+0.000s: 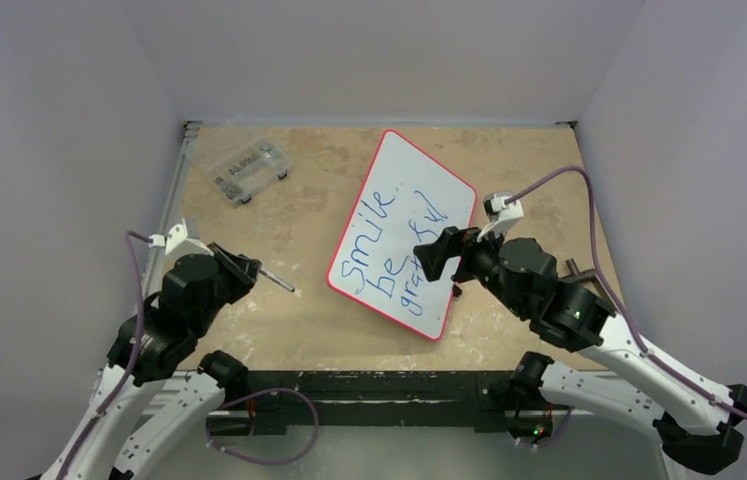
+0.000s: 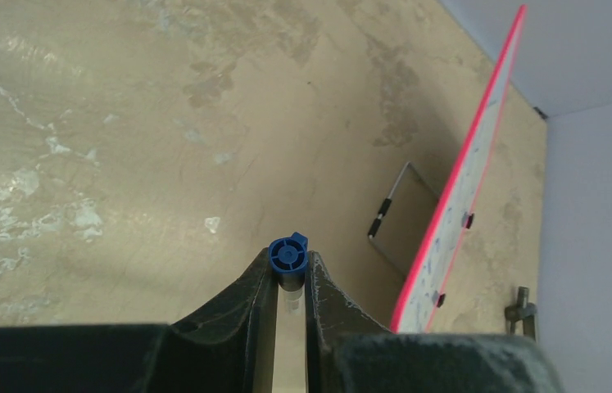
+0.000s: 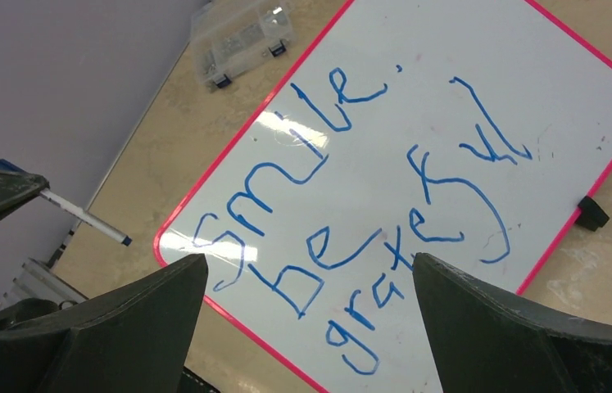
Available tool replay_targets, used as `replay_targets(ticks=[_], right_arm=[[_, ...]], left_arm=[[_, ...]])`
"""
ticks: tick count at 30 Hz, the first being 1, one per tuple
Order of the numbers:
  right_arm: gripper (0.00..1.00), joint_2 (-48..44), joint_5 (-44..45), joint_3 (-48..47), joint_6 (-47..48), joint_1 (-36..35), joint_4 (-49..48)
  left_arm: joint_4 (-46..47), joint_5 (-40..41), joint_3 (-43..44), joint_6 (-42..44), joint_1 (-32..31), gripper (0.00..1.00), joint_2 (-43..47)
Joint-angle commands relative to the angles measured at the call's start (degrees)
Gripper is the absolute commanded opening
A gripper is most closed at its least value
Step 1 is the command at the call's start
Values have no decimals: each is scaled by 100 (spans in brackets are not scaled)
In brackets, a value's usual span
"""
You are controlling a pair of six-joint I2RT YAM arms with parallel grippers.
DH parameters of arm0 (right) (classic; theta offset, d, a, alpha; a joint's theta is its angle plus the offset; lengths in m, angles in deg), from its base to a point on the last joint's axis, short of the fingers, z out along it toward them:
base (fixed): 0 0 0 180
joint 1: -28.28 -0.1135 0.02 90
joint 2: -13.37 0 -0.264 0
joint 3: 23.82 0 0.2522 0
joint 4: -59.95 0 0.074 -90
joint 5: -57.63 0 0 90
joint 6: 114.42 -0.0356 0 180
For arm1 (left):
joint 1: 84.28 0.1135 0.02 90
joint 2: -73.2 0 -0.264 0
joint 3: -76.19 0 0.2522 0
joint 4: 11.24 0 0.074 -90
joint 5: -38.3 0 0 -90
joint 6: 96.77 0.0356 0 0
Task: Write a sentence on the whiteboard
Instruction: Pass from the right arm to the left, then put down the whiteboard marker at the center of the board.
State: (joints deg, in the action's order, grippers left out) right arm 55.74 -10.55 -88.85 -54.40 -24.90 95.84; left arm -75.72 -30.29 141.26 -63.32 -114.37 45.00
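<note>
Closest to the right wrist camera are the two black fingers of the right gripper [image 3: 306, 262]. They are spread wide and hold nothing. The gripper hangs above the near-right part of the large white rectangular whiteboard with the thin red rim [image 3: 532, 74], probably placed there to press down and steady it if needed.

That whiteboard lies slantwise on the worn tan tabletop [image 1: 309, 230], lifted slightly on small black feet. On it the blue handwritten sentence [image 3: 328, 248] reads "smile be grateful" in three slanted lines, so the writing looks complete.

To the left of the whiteboard and apart from it, the left gripper [image 2: 290, 274] is clamped tightly on a slim white marker with a blue end [image 2: 288, 255]. The marker's tip points toward the whiteboard's rim without touching it, which keeps stray ink off the surface.

Beyond the whiteboard's far-left side sits a small clear plastic compartment box [image 1: 247, 170], well apart from it.
</note>
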Motion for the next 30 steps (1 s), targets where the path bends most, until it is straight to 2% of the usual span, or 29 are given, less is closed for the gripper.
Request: replay_targets(ticks=[1,6,18,26,27,28,30], right_arm=[[99,-224,134,12,-191,10,381],[99,-326,-90,81,-162,10,436],[99,-313,-137,137,-198,9,548],[99,-252,-122,230,-215,10,482],[99,-228,-118,226,-209,10,468],[99,-214,-127,226,-210,11,468],[99,-187,-126,215,-202,10,480]], left_arm=[[241,-46,-602,-102,166,0,-1],[801,-587,-1282,-182,455,0,-531],[3015,-2163,-2968,-448,1370,0,-1411],[3505,-2857,-3039,-135,1943,0,-2481],[3514,-2868,-3033,-110,1979,2,-2529],[3516,-2870,-3034,-79,2001,9,-2559],[3488,-2876,-3037,-15,2036,27,-2565]])
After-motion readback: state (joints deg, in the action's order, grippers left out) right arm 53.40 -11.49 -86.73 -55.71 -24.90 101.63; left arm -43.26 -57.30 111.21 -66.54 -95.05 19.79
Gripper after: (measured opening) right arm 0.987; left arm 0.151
